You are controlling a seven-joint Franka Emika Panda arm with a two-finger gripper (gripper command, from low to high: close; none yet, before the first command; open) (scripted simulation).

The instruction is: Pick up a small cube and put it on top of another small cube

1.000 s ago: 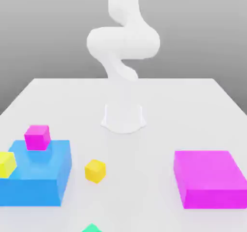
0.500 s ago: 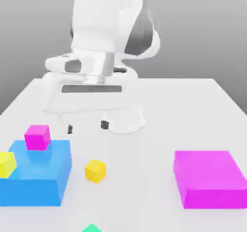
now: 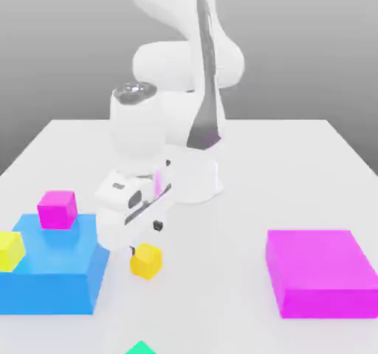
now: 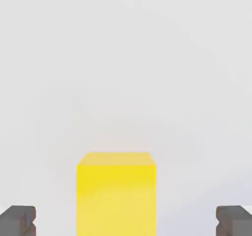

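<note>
end effector is spread wide, hanging right over the small cube on the table; fingertips either side of it, not touching

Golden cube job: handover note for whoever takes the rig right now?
Gripper: open, fingers wide on either side of the golden cube, not touching it; nothing held.
Golden cube: on the table, just off the blue block's corner, on the exterior view's right of it.
Other small cubes: magenta cube on top of the blue block, pale yellow cube at that block's edge on the exterior view's left.
Done: hand lined up over the cube.
Left: lower, close, lift, stack on another small cube.
</note>
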